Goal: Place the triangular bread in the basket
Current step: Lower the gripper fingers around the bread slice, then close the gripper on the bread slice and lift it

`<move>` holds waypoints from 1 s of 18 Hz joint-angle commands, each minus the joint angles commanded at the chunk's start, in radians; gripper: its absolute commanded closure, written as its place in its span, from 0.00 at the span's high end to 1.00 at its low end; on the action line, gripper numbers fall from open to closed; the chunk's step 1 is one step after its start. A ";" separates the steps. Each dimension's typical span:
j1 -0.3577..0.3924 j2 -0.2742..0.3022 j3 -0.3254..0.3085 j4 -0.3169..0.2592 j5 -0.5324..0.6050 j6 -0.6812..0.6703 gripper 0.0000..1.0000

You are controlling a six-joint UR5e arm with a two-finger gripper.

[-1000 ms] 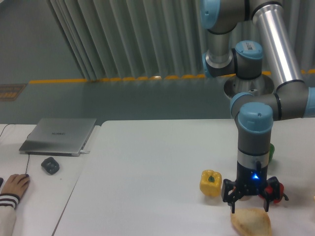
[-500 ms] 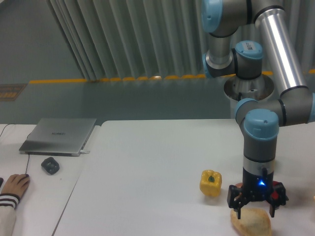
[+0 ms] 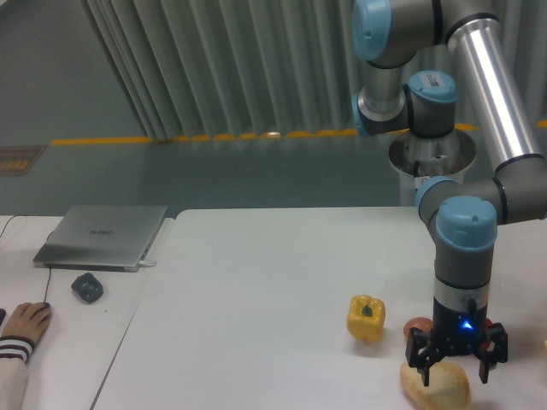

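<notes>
white table (image 3: 256, 290) | triangular bread (image 3: 436, 386) | yellow pepper (image 3: 366, 318) | red item (image 3: 417, 327) beside pepper

Bread (image 3: 438, 386) at the tabletop's (image 3: 256, 307) front right, hand (image 3: 455, 374) right over it, still well above. Pepper (image 3: 366, 318) just left; laptop (image 3: 102, 237) and mouse (image 3: 87, 287) far left.

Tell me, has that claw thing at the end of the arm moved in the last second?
Yes. The end effector moved right and lower, farther from the yellow pepper, now high above the triangular bread.
</notes>
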 joint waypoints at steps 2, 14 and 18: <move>0.000 -0.005 0.008 0.000 -0.002 0.000 1.00; -0.006 -0.023 0.005 0.000 -0.002 0.006 1.00; -0.009 -0.029 0.005 0.002 -0.002 0.008 1.00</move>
